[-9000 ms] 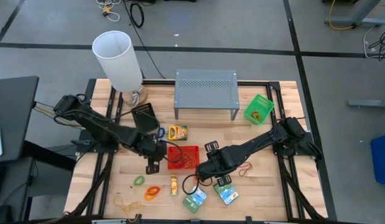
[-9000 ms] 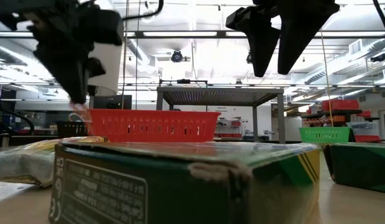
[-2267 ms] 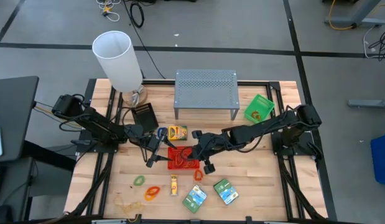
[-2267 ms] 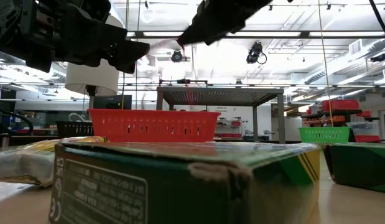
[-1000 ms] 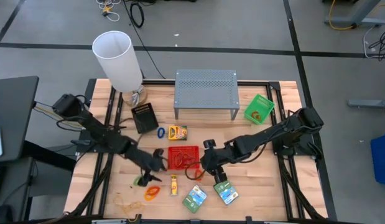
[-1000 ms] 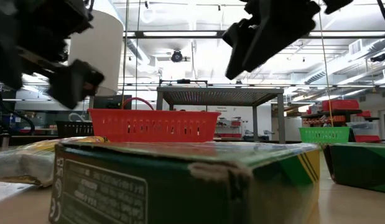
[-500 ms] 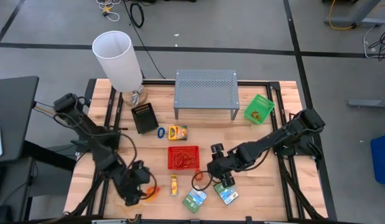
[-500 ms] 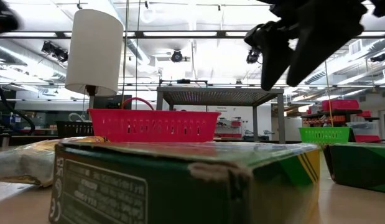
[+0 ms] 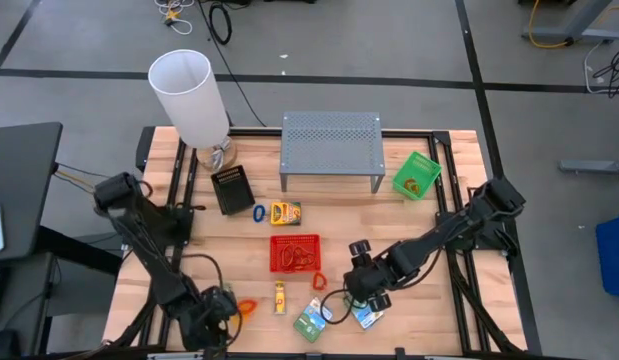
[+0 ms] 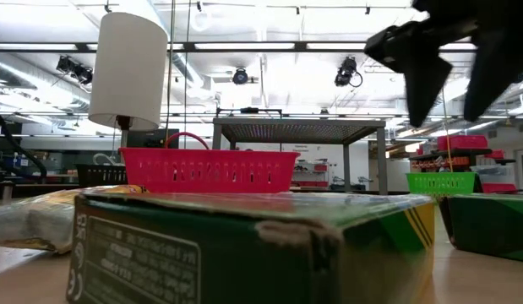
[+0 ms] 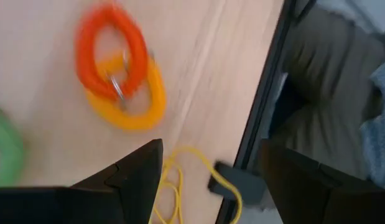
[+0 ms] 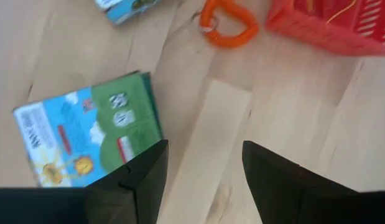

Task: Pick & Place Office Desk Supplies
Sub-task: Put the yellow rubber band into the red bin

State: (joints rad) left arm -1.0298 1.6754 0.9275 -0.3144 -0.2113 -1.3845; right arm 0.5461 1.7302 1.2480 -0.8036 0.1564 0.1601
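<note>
High view, left arm: reaches from the bench's 9 o'clock edge down toward 7 o'clock; the left gripper (image 9: 211, 318) hangs over the front-left corner, just beside the orange and red rubber bands (image 9: 246, 307).
Left fingers: apart, nothing between them; the left wrist view shows the linked bands (image 11: 120, 78) and a green band (image 11: 5, 152) on bare wood beyond the fingers (image 11: 139, 168).
Right arm: stretches from the 3 o'clock edge toward 6 o'clock; the right gripper (image 9: 367, 284) sits above the green-blue packets (image 9: 367, 312).
Right fingers: apart, empty; the right wrist view looks past them at one packet (image 12: 86, 140), an orange band (image 12: 228, 28) and a corner of the red mesh tray (image 12: 329, 25).
Bench: pale wooden planks (image 9: 439, 300) in a black frame, on a grey floor crossed by dark lines.
Room: the low view shows a workshop with ceiling lights and shelving behind.
Task things: red mesh tray (image 9: 294, 253) at centre with bands inside; crayon box (image 9: 285, 212) at its 12 o'clock; a blue band (image 9: 258, 212) and the black box (image 9: 232, 189) toward 10 o'clock; green mesh tray (image 9: 417, 174) at 2 o'clock; a second packet (image 9: 311, 320) at 6 o'clock.
Other things: white lampshade (image 9: 189, 97) at 11 o'clock; grey perforated stand (image 9: 331, 148) at 12 o'clock.
In the way: in the low view a green-blue packet (image 10: 244, 249) fills the foreground.
</note>
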